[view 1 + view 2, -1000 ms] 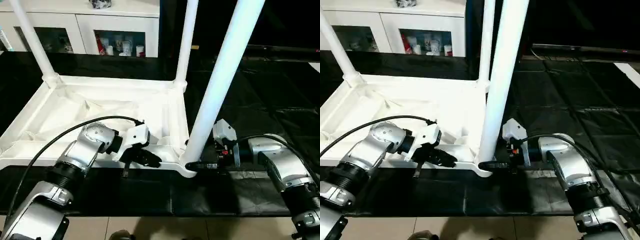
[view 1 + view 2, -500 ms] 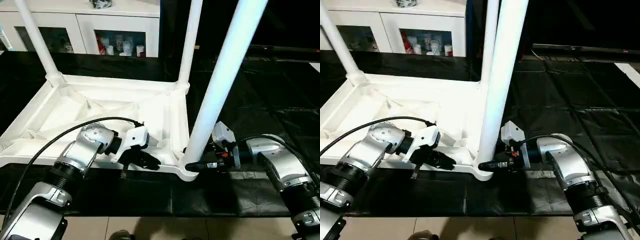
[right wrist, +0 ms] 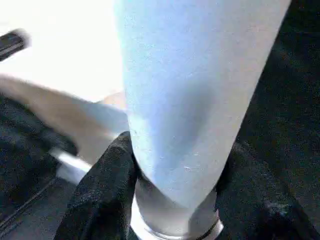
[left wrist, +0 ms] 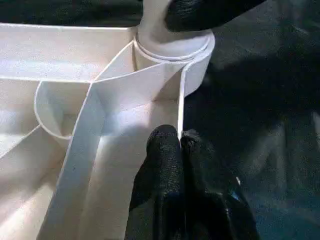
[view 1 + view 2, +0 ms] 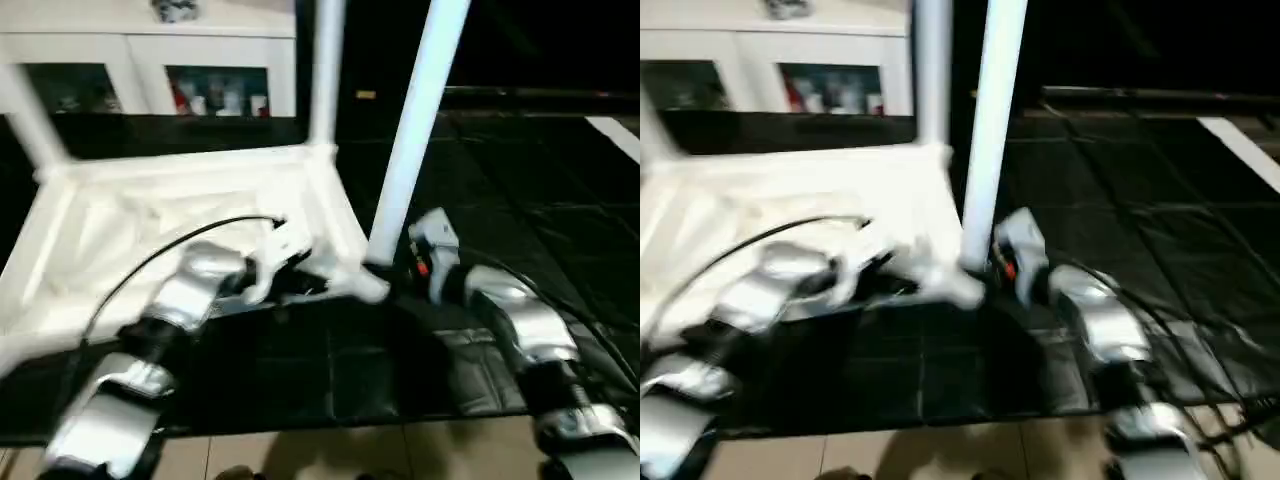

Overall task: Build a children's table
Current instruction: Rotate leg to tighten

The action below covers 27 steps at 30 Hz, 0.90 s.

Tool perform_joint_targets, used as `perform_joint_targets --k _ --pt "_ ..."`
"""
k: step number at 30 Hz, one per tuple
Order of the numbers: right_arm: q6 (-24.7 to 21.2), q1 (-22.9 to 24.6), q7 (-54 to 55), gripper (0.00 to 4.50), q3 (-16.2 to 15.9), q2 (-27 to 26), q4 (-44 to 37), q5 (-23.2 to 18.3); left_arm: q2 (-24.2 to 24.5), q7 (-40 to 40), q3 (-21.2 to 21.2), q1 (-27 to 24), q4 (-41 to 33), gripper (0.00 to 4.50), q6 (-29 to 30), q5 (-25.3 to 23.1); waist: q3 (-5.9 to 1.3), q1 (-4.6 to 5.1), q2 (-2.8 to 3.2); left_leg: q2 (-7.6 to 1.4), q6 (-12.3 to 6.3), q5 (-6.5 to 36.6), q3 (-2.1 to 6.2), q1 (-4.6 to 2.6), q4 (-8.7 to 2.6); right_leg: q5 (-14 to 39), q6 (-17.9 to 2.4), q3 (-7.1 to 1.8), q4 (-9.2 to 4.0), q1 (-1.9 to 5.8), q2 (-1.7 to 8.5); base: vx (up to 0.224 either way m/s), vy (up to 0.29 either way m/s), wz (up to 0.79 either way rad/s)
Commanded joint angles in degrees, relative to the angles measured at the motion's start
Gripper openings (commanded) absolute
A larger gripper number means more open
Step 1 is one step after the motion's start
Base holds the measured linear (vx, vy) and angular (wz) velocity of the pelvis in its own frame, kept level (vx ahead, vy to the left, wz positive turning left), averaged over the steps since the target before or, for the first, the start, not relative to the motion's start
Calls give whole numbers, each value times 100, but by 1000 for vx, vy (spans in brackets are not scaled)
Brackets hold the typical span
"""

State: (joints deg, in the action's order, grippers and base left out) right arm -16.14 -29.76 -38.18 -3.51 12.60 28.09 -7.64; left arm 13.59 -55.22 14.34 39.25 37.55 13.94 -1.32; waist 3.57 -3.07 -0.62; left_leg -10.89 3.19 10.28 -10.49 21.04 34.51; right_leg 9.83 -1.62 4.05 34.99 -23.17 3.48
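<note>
The children's table lies upside down on a black mat, its white top (image 5: 150,200) ribbed side up. A long white leg (image 5: 410,130) stands in the near right corner socket (image 5: 370,285), and another leg (image 5: 322,70) rises from the far corner. My left gripper (image 4: 179,145) is shut on the thin rim of the top, just short of that near socket (image 4: 172,47). My right gripper (image 3: 175,165) is shut around the base of the near leg (image 3: 195,90), one black finger (image 3: 102,195) on each side of it.
A white cabinet with glass doors (image 5: 150,70) stands behind the table. The black mat (image 5: 520,200) stretches to the right and far side. Pale floor tiles (image 5: 300,455) run along the near edge. A black cable (image 5: 150,265) arcs over my left forearm.
The whole view has swung and blurred, so the camera moved. My right gripper's fingers have closed in on the base of the near leg. The left gripper keeps its pinch on the rim.
</note>
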Motion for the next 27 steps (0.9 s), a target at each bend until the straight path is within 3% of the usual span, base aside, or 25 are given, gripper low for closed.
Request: perform_joint_targets --k 1,5,9,12,14,15,17,20,24,27 --pt "-170 -89 453 195 -269 -477 222 94 -349 775 -270 412 -52 0 30 118 -446 -10 -27 -185 -92 873 94 -23 -373 1493 -1017 -287 -455 308 463 0 0 0" --pt "-99 -351 1699 194 -54 -1105 668 323 -680 1493 -335 497 -13 0 152 -61 -464 -7 -14 -187 -157 644 89 -21 -373 1045 -1142 -285 -410 329 462 0 0 0" --pt "-71 -406 1906 194 -38 -1224 749 381 -718 1530 -286 456 -73 0 191 -103 -459 -12 15 -199 -230 668 84 -42 -378 856 -1200 -291 -403 335 459 0 0 0" --pt "16 -429 2018 194 122 -1219 740 339 -694 1509 -232 417 -105 0 179 -126 -429 5 10 -194 -180 946 76 -58 -391 1229 -1141 -294 -461 326 471 0 0 0" --pt "115 -399 2025 249 220 -1161 686 331 -667 1503 -214 400 -108 0 171 -140 -426 5 2 -200 -150 996 81 -64 -396 1372 -1089 -295 -470 322 472 0 0 0" --pt "135 -389 2024 249 241 -1142 671 328 -658 1495 -208 396 -107 0 164 -145 -426 6 0 -200 -147 986 82 -57 -398 1375 -1076 -297 -471 328 473 0 0 0" --pt "265 -259 1839 249 312 -887 506 297 -574 1413 -217 368 -100 0 139 -159 -431 6 1 -208 -152 937 85 -55 -400 1261 -1081 -299 -456 323 470 0 0 0" --pt "454 -41 1190 286 323 -516 252 122 -428 1258 -222 359 -41 0 76 -167 -442 -20 4 -203 -241 867 79 -44 -388 1032 -1109 -300 -436 348 463 0 0 0" --pt "603 132 669 311 347 -134 113 47 -263 948 -175 342 25 0 -66 -152 -444 -19 -29 -189 -382 812 77 -13 -368 997 -1146 -287 -445 374 473 0 0 0" --pt "813 362 -402 340 369 514 -100 -158 17 206 -52 257 123 0 -629 -96 -445 -17 -33 -194 -417 788 73 -14 -361 1044 -1128 -291 -446 371 468 0 0 0"
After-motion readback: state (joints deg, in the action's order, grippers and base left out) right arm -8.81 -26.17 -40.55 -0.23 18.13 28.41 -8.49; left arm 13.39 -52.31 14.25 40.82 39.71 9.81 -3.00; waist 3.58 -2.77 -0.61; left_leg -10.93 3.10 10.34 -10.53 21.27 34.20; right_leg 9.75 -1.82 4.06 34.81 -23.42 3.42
